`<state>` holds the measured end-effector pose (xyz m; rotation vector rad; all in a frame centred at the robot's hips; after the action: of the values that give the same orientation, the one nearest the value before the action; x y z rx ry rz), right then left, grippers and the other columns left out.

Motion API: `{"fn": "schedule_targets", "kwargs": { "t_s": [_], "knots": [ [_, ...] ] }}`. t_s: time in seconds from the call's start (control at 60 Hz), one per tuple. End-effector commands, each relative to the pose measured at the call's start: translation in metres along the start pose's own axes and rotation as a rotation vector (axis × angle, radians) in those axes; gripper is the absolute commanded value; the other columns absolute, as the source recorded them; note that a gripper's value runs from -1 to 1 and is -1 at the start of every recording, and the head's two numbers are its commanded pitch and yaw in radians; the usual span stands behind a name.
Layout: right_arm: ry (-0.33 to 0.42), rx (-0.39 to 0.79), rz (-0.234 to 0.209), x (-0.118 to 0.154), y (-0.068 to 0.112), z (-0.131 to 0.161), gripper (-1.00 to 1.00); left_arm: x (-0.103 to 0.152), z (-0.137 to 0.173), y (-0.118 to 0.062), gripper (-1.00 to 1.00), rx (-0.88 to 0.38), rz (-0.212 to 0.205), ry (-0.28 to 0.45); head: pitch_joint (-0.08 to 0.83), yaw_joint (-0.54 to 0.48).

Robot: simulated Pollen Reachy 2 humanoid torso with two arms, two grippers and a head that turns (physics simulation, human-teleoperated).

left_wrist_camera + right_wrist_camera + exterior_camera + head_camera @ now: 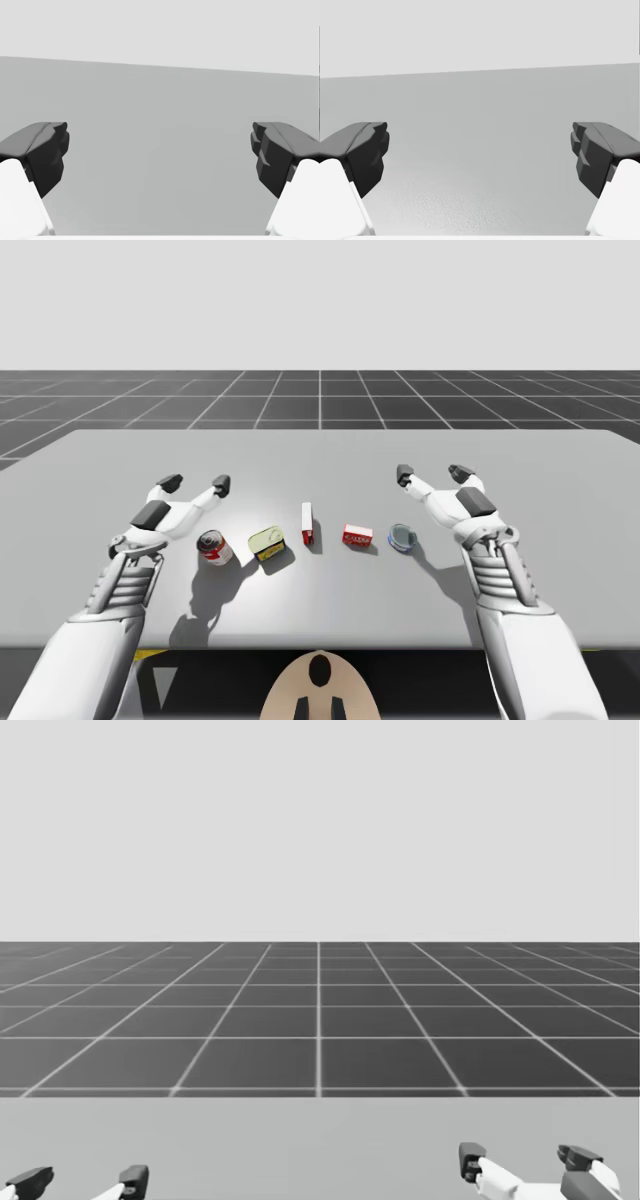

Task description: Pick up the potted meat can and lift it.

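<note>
Your left gripper (196, 483) is spread wide with nothing between its fingers, and its wrist view looks out over bare table (560, 500) ahead of it. Your right gripper (432, 475) is in the same state, wide open and empty. Both hang above the surface on either side of the row of objects, and their fingertips reach past that row toward the far edge. By my reading the task has not begun: no approach has been made and nothing is in hand. The potted meat can (267, 542) sits in that row, second from your left. It lies between a red-and-white round can (213, 547) on its end, just beside it, and a thin red-and-white box (307, 523) standing upright. A small red box (357, 535) and a blue round can (402, 537) lie further toward your right. The left gripper is the closer one, so the next move probably calls for drawing it back and across, then bringing it down over the can. Its fingers should straddle the can's shorter sides and stay clear of the round can next to it. The potted meat can looks low and squat, with rounded corners, a pale greenish top and a yellow side wall. It seems to rest flat on the table, slightly skewed to the row.
</note>
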<state>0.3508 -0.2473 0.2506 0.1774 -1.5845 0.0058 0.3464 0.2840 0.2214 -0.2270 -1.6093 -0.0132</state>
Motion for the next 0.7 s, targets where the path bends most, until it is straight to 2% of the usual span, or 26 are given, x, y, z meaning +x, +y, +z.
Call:
{"fn": "schedule_targets", "kwargs": {
  "t_s": [0.017,0.083,0.183,0.5,0.7],
  "knots": [
    [0.007,-0.004,0.009,0.0001,0.0006,0.0021,-1.0,-0.0014,-0.0005,-0.0006,-1.0,-0.01,-0.012,0.006,0.013,0.0],
    [-0.005,0.026,-0.007,0.0013,0.0014,0.0022,-1.0,-0.0015,-0.0004,-0.0006,-1.0,-0.007,-0.019,0.002,0.026,0.0],
    [-0.005,0.022,-0.003,0.0019,0.0007,0.0019,-1.0,-0.0011,-0.0002,-0.0007,-1.0,-0.007,-0.022,-0.001,0.07,0.0],
    [-0.003,0.001,0.014,0.002,-0.0001,0.0015,-1.0,-0.0013,0.0,-0.0004,-1.0,-0.005,-0.044,-0.01,0.406,-0.01],
    [-0.003,0.001,0.017,0.0033,-0.0002,0.0019,-1.0,-0.0005,-0.0004,-0.0003,-1.0,-0.005,-0.049,-0.013,0.542,0.05]
  ]
}}
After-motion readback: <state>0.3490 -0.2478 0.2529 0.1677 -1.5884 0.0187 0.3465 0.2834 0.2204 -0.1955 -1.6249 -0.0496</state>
